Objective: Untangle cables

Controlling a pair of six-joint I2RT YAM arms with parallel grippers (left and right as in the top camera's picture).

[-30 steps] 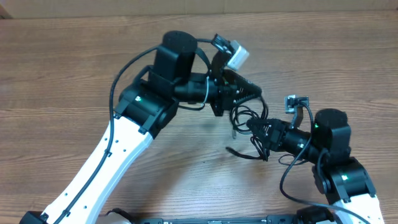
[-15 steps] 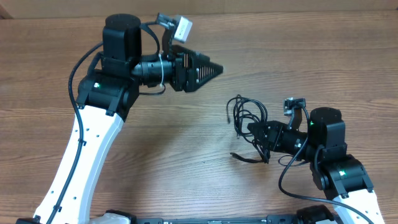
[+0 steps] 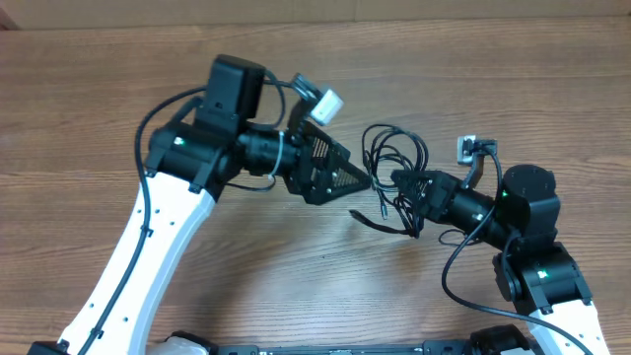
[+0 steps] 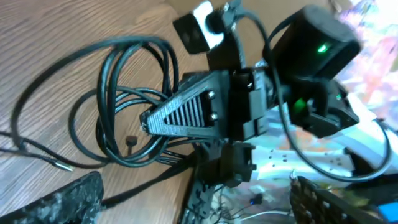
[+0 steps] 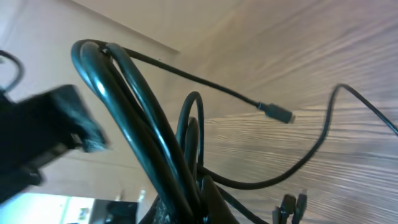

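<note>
Above the middle of the bench (image 3: 513,89), the cables (image 3: 392,150) hang in a bunch of thin black loops. The right end effector (image 3: 407,187) is pressed tight on the bunch and pinches it. Two loose ends hang out over the wood (one has a little plug (image 5: 277,113)). The left end effector (image 3: 358,180) is just beside the loops, with its fingers spread wide.

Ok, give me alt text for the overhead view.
Seen from above, the right gripper is shut on a tangled bunch of thin black cables over a wooden table, with loops fanning out and one loose end hanging above the wood. The left gripper points at the bunch from close by.
</note>
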